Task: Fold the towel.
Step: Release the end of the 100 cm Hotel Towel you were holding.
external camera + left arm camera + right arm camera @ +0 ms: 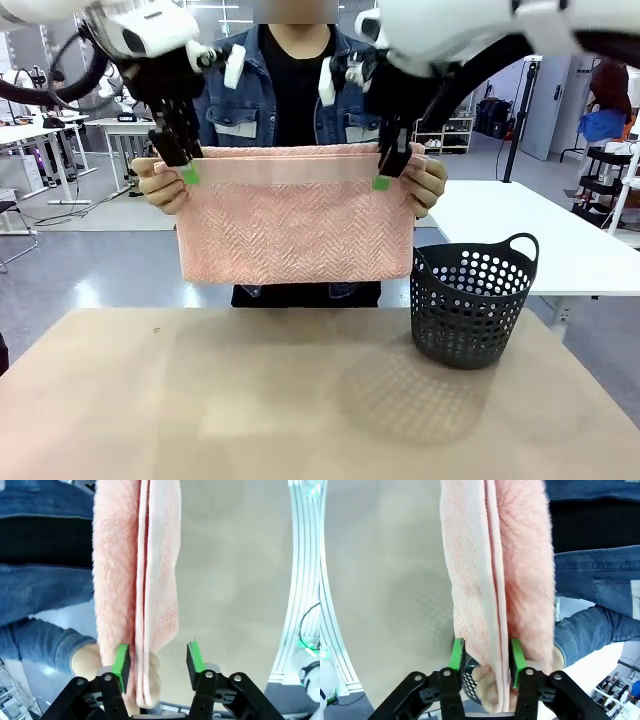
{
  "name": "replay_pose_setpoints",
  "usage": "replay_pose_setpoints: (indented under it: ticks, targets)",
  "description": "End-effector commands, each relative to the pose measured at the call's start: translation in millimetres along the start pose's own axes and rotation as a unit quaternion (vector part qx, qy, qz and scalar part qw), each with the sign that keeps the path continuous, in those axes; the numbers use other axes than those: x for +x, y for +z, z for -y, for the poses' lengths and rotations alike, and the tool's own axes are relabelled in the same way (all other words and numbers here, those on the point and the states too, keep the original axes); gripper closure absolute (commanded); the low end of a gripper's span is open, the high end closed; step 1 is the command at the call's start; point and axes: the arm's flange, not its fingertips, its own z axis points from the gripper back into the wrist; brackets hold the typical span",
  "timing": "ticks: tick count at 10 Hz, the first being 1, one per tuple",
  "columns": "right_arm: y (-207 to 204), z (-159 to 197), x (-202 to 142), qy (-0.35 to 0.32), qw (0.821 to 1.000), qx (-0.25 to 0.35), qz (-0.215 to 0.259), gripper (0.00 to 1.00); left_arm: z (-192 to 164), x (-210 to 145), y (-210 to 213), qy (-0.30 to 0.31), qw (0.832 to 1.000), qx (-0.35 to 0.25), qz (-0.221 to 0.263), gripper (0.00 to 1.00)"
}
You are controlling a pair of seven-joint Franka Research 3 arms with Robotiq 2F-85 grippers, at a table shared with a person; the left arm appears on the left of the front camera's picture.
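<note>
Front: the towel (295,225) hangs doubled above the table (250,400), the person's hands (165,190) holding both top corners, with the left gripper (185,170) and right gripper (385,175) at those corners and a dark basket (470,300) standing to the right. Left wrist: jaws spread, one green pad (120,662) against the towel's side, the other clear of it. Right wrist: jaws parted around the towel's edge, not pinching, a sliver of gap beside one pad (457,652).
</note>
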Motion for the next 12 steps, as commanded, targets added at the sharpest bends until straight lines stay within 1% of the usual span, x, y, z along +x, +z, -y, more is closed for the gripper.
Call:
replay_pose_setpoints:
  ticks: [1, 2, 3, 4, 5, 6, 7, 8, 9, 10, 11, 12]
  targets:
    - [39.5, -6.1, -27.3, -0.039, 0.998, 0.007, 0.041, 0.26, 9.3, -19.0, 40.8, 0.061, 0.997, -0.007, 0.037, 0.0]
    - [62.1, -9.6, -41.2, -0.07, 0.995, 0.008, 0.063, 0.0, 14.5, -29.7, 59.5, 0.099, 0.993, -0.018, 0.056, 0.14]
    - [83.8, -11.8, -59.8, -0.114, 0.991, -0.001, 0.071, 0.0, 19.0, -46.2, 76.7, 0.156, 0.985, -0.024, 0.07, 0.03]
    - [105.0, -14.4, -85.1, -0.16, 0.984, -0.02, 0.082, 0.0, 26.7, -70.9, 97.5, 0.206, 0.975, -0.012, 0.081, 0.0]
    - [115.4, -12.0, -110.2, -0.228, 0.97, -0.046, 0.072, 0.0, 31.5, -97.0, 110.8, 0.265, 0.961, 0.025, 0.069, 0.0]
    - [124.2, -12.2, -134.4, -0.285, 0.953, -0.057, 0.081, 0.0, 37.9, -120.1, 121.4, 0.311, 0.946, 0.045, 0.074, 0.0]
    - [132.5, -15.3, -154.9, -0.343, 0.932, -0.081, 0.083, 0.0, 46.1, -139.1, 130.1, 0.353, 0.93, 0.074, 0.072, 0.0]
    - [138.9, -18.1, -172.0, -0.385, 0.914, -0.101, 0.079, 0.0, 51.6, -155.5, 136.2, 0.375, 0.92, 0.082, 0.079, 0.0]
    - [144.3, -21.1, -185.7, -0.407, 0.904, -0.103, 0.086, 0.0, 56.0, -173.6, 138.9, 0.402, 0.908, 0.086, 0.087, 0.0]
    - [146.6, -22.3, -191.6, -0.417, 0.899, -0.106, 0.087, 0.0, 60.0, -182.5, 140.5, 0.411, 0.902, 0.086, 0.099, 0.0]
    - [147.3, -21.6, -192.8, -0.421, 0.897, -0.106, 0.087, 0.0, 61.1, -184.7, 139.6, 0.416, 0.899, 0.092, 0.097, 0.0]
    - [142.9, -18.0, -189.1, -0.403, 0.906, -0.098, 0.076, 0.0, 61.1, -183.7, 134.3, 0.392, 0.91, 0.114, 0.072, 0.0]
